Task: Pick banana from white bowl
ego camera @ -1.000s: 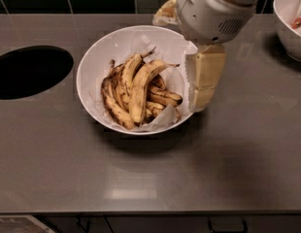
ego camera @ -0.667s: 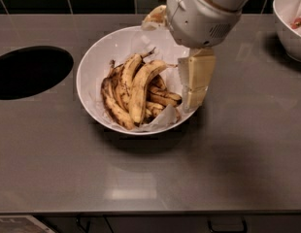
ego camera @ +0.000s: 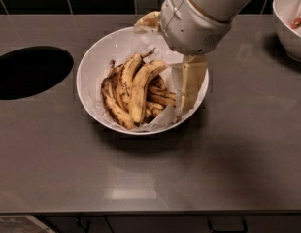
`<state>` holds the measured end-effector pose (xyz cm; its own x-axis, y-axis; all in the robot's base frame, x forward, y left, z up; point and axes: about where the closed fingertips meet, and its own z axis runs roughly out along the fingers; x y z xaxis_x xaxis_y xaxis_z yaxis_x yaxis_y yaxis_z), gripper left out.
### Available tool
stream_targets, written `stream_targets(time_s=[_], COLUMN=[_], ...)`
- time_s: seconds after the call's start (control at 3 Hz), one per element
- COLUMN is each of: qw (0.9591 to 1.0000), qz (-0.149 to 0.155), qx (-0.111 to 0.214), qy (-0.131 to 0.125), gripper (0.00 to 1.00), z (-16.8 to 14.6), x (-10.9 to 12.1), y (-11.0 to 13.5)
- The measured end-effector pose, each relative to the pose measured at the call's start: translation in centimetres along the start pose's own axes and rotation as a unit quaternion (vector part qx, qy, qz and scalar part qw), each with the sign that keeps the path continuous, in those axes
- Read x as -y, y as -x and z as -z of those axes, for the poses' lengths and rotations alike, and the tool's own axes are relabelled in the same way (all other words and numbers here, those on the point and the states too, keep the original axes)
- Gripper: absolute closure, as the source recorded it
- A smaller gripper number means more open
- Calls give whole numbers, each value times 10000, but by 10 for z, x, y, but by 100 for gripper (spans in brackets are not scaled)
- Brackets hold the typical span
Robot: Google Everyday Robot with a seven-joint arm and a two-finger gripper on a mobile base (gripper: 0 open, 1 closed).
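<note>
The large white bowl stands mid-counter, lined with crumpled white paper and holding several overripe bananas. The banana, the longest and thickest, yellow with brown speckles, lies on top of the pile and arches from the bowl's middle down toward its front. My gripper hangs from the white arm over the bowl's right side, its cream finger hanging above the bowl just right of the bananas. It holds nothing that I can see.
A round black hole is cut in the counter at left. A second white bowl with red-pink bits stands at the far right. Dark tiled wall runs along the back.
The arm and gripper have moved left, from beside the bowl's right rim to over the bowl's right side. The bananas have not moved.
</note>
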<state>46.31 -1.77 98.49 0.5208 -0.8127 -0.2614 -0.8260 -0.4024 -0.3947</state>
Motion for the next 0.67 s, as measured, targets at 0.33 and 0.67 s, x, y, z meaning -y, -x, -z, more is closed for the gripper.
stream_targets(time_s=[0.33, 0.67], qw=[9997, 9991], qz=[184, 331], qx=[47, 169], qy=[-126, -222], gripper=[0, 0], z=[1, -4], x=[15, 28], y=[6, 12])
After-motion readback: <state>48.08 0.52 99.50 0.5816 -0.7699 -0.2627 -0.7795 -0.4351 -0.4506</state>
